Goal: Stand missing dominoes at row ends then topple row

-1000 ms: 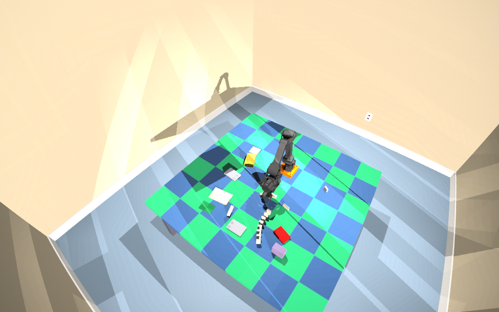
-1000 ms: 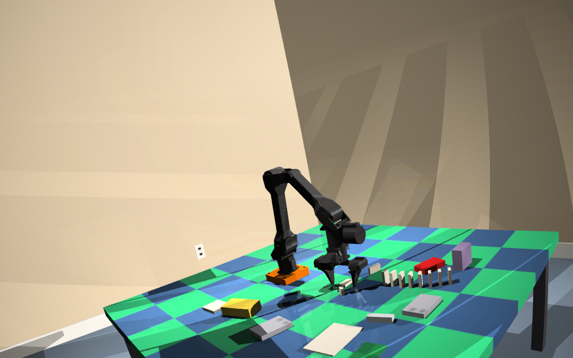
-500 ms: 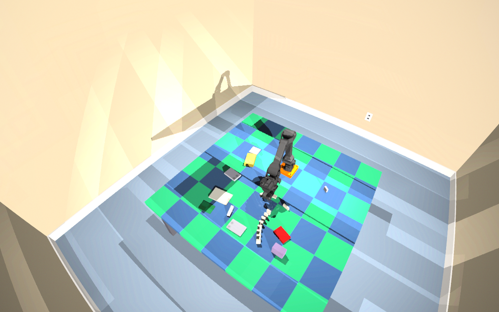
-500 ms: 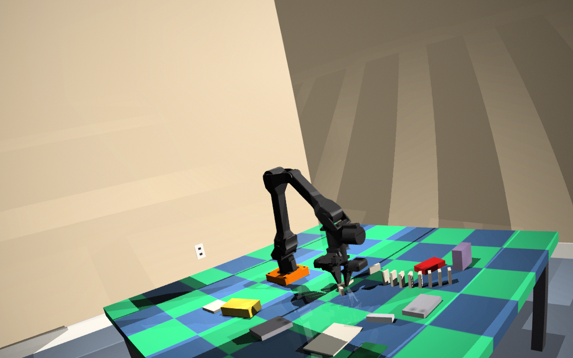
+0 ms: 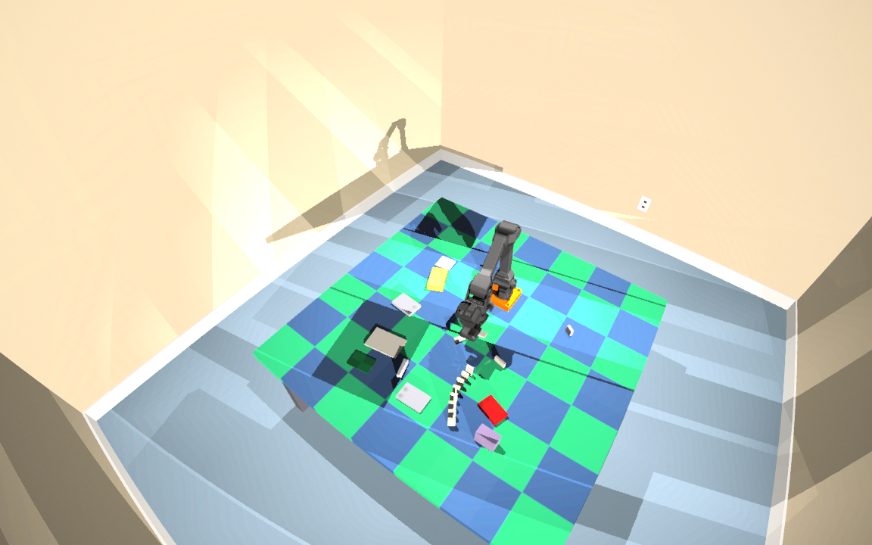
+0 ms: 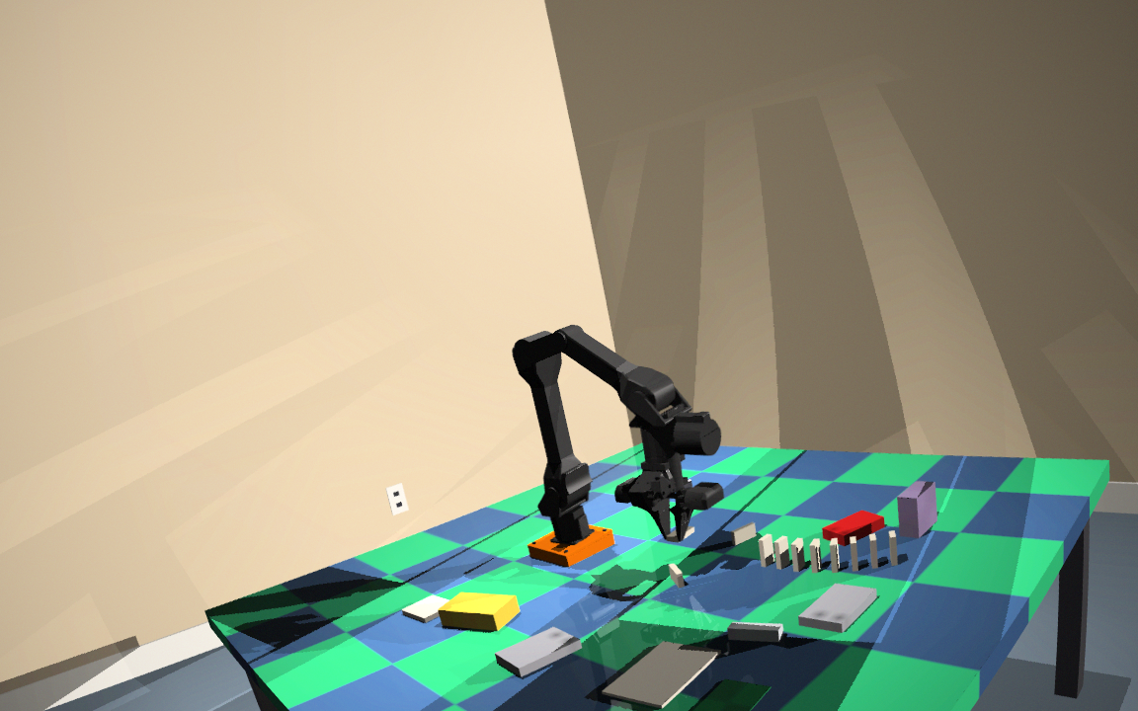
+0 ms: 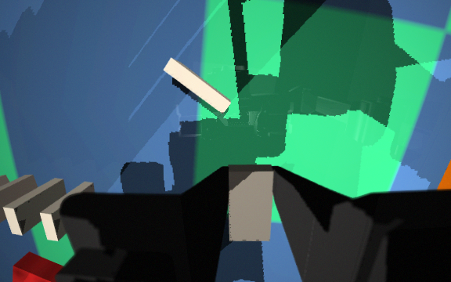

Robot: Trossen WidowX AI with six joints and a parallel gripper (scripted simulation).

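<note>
My gripper [image 5: 473, 331] [image 6: 675, 528] [image 7: 249, 173] is shut on a pale domino [image 7: 250, 204], gripped by its long sides, low over the checked table [image 6: 1023, 566]. A second loose domino [image 7: 196, 84] [image 6: 676, 575] lies just beyond the fingers. A third loose domino [image 6: 743, 533] [image 5: 499, 361] lies near the row's near end. The row of standing dominoes [image 6: 825, 552] [image 5: 459, 393] [image 7: 22, 207] runs away from the arm; in the wrist view it sits at the lower left. Another small domino [image 5: 569, 330] lies apart on the far side of the arm.
A red block [image 6: 853, 524] [image 5: 493, 409] [image 7: 37, 268] and a purple block [image 6: 916, 509] [image 5: 487, 435] stand close beside the row. Grey slabs [image 6: 837, 606] [image 6: 537, 652] [image 6: 659, 673] and a yellow block [image 6: 478, 609] lie towards the table's front. The arm's orange base [image 6: 571, 543] is behind the gripper.
</note>
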